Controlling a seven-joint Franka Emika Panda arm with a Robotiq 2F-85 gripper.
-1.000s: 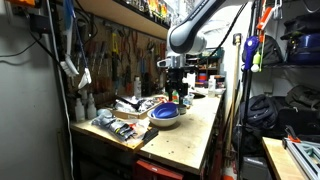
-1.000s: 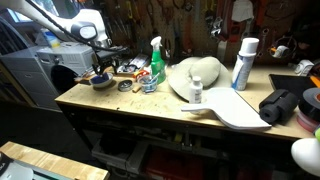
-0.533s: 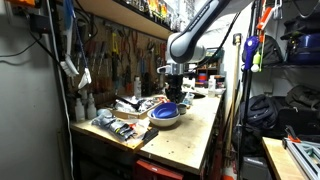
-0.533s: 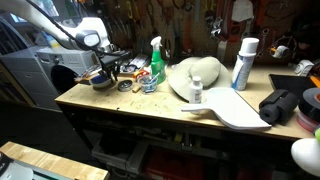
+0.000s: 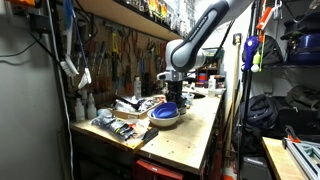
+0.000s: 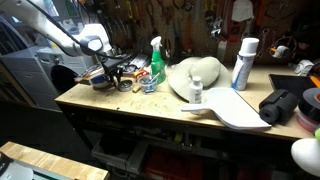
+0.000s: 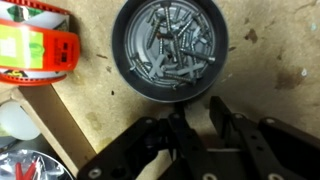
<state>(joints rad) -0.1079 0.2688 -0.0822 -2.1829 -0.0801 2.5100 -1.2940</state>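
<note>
Bowl: one dark round bowl stands on the bench, towards the far left end in an exterior view; it looks grey on the inside.
Contents: a loose heap of screws, too many and too tangled to count.
Handling: probably heavy for its size with all that metal. The wall looks stiff and smooth, so likely slippery. Tipped, the screws would slide and spill, so it wants to stay level.
Where to hold: the rim nearest the claw, one finger inside and one outside. The round body looks too wide to span.
Claw: the claw is spread apart and grasps nothing, its tips just beside the bowl's rim. Whether they touch it cannot be told.
Right of bowl: one orange and green tape measure, near but apart.
Further right: one green spray bottle, one white cloth hat and one white can.
</note>
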